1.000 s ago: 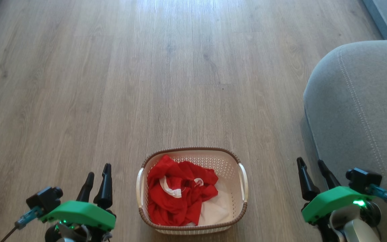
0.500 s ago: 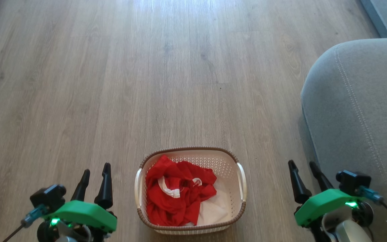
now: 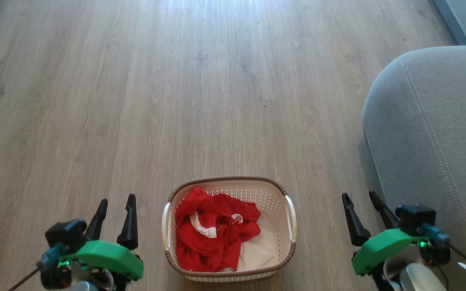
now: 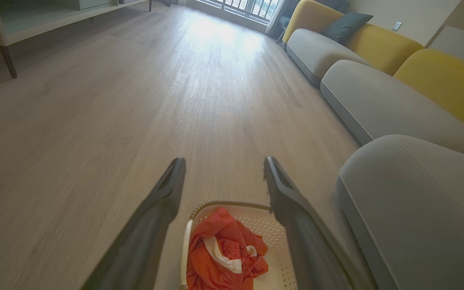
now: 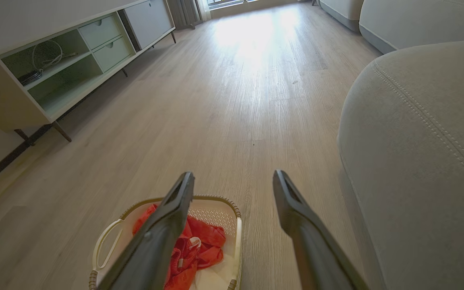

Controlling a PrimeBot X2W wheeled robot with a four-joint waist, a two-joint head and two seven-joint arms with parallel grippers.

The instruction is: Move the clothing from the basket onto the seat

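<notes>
Head view
- The basket (image 3: 228, 178) stands on the wooden floor (image 3: 176, 101), to the left of the seat (image 3: 431, 129) and apart from it.
- The clothing (image 3: 208, 242) lies inside the basket. The red garment with white neck trim covers the left and middle part. The white garment (image 3: 259, 250) lies under it at the right near corner.
- The left gripper (image 3: 117, 199) hangs above the floor to the left of the basket. Its fingers are spread wide and hold nothing.
- The right gripper (image 3: 358, 195) hangs between the basket and the seat. Its fingers are spread wide and hold nothing.
- Neither gripper touches the basket or the clothing.

Left wrist view
- The two dark fingers of the left gripper (image 4: 224, 161) stand wide apart with nothing between them.
- The basket (image 4: 232, 202) shows in the gap below the fingertips, with the clothing (image 4: 220, 249) in it.
- The seat (image 4: 417, 201) lies to the right. A sofa (image 4: 377, 100) with yellow backrests runs along the floor edge beyond it.

Right wrist view
- The fingers of the right gripper (image 5: 233, 174) stand wide apart and empty.
- The basket (image 5: 238, 241) sits at the lower left, partly behind the left finger, with the clothing (image 5: 204, 237) inside.
- The seat (image 5: 417, 161) fills the right side, its stitched seam following the rounded corner.
- A low cabinet (image 5: 54, 68) stands along the far left edge of the floor
</notes>
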